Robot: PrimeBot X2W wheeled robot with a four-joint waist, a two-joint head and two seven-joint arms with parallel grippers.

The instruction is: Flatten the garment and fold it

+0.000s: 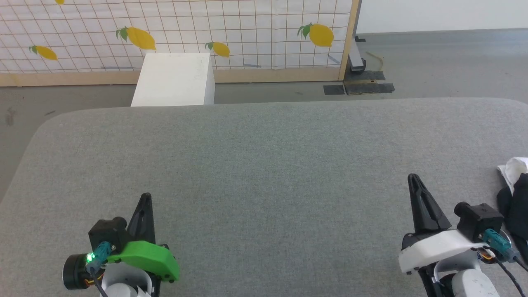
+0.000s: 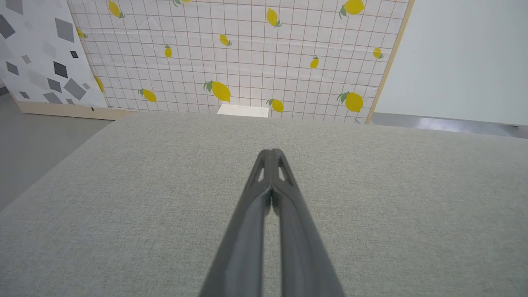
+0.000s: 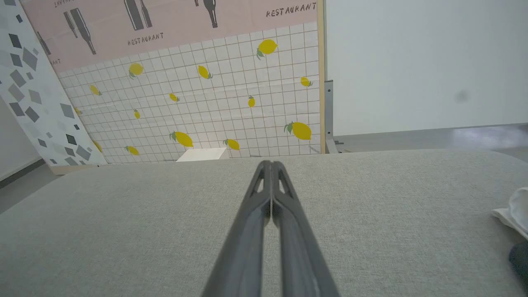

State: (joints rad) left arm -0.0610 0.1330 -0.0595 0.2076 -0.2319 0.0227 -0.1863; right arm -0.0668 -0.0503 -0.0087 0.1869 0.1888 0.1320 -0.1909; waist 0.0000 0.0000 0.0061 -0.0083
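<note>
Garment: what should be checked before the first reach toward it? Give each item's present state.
1. Location of the garment: ok, it lies at the right edge of the grey surface.
2. Flatness of the garment: not ok, it is bunched up.
3. Full outline of the garment: cannot tell, it runs out of the head view.
4. Empty left gripper: ok, shut on nothing.
5. Grasp-ready right gripper: not ok, shut, and apart from the garment.

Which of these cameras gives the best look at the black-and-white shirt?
The head view: the garment lies bunched at the right edge, white and black both visible. The right wrist view catches a white corner and a dark scrap.
</note>
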